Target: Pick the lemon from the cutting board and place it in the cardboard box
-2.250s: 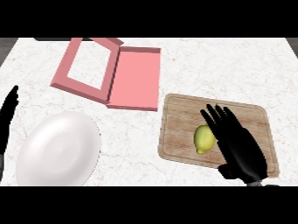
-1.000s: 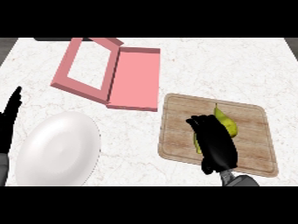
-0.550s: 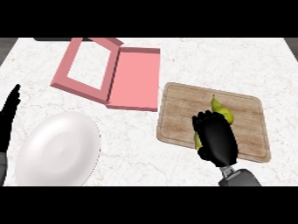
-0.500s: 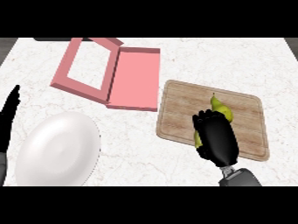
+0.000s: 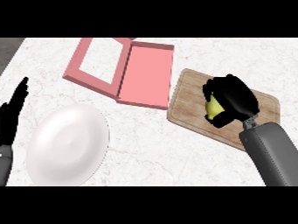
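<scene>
- Right black hand point(image 5: 232, 98): fingers and thumb curled round the small yellow-green lemon point(image 5: 213, 108); only a sliver of fruit shows between them. Grey forearm runs off to the lower right.
- Lemon sits inside that grasp, over the rectangular pale wooden cutting board point(image 5: 196, 100). Can't tell whether it's lifted clear or touching the wood.
- Board lies skewed on the white marbled counter point(image 5: 177, 153), its left edge just beside the pink box.
- Flat pink cardboard box point(image 5: 122, 72): open, lid panel folded out away from the board, tray part further right. That's the target, up-left of the hand.
- Large white round plate point(image 5: 67, 146) is lower left, well apart from the carry path.
- Left black hand point(image 5: 9, 120): fingers straight and together, resting at the left edge.
- Risks, my read: lemon is round and mostly hidden, so it could roll out of the grasp mid-carry. A low transfer could clip the box wall or lid and shove the box. Releasing over the lid panel rather than the tray would miss.
</scene>
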`<action>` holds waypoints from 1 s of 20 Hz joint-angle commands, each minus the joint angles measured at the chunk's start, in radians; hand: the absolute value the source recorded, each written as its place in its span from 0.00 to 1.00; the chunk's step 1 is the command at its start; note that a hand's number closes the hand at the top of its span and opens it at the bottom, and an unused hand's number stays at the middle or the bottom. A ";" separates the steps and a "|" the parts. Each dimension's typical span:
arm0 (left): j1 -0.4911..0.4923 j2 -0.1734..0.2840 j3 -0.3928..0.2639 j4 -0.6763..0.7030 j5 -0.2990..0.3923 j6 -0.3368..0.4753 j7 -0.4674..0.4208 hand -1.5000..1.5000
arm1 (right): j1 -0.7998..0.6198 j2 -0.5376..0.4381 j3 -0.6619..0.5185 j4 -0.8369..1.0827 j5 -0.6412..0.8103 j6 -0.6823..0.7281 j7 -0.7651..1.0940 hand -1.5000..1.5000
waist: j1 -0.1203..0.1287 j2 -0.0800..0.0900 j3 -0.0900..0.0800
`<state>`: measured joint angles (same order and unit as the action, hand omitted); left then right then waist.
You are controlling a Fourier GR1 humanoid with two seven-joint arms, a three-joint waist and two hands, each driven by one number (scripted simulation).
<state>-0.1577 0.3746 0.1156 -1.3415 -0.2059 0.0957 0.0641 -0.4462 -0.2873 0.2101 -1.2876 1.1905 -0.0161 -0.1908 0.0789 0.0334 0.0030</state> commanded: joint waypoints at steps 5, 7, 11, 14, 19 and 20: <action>0.009 -0.025 -0.022 0.003 -0.011 0.004 -0.012 0.50 | -0.316 -0.136 -0.237 0.234 -0.342 0.116 -0.429 1.00 | 0.020 -0.001 0.001; -0.012 0.001 -0.009 0.010 -0.010 -0.007 -0.009 0.50 | -0.396 -0.143 -0.259 0.305 -0.377 0.126 -0.510 1.00 | 0.024 0.001 0.001; -0.006 -0.024 -0.014 0.030 -0.032 0.029 -0.011 0.50 | -0.504 -0.152 -0.285 0.483 -0.420 0.145 -0.686 1.00 | -0.004 -0.007 -0.001; -0.016 -0.012 -0.013 -0.021 -0.011 -0.006 0.036 0.50 | -0.607 -0.101 -0.274 0.614 -0.426 0.214 -0.692 1.00 | -0.002 -0.014 -0.001; -0.011 0.015 0.025 0.052 0.003 -0.024 -0.006 0.50 | -0.796 0.012 -0.291 0.745 -0.447 0.292 -0.581 1.00 | -0.018 -0.019 -0.004; -0.014 -0.036 -0.020 -0.003 -0.047 0.040 0.028 0.50 | -0.814 0.009 -0.311 0.797 -0.455 0.281 -0.600 1.00 | -0.008 -0.015 -0.003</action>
<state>-0.1761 0.3621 0.1141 -1.3105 -0.2246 0.1013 0.0680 -1.1567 -0.3363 -0.0789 -0.6070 0.7568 0.2306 -0.8124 0.0716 0.0206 0.0004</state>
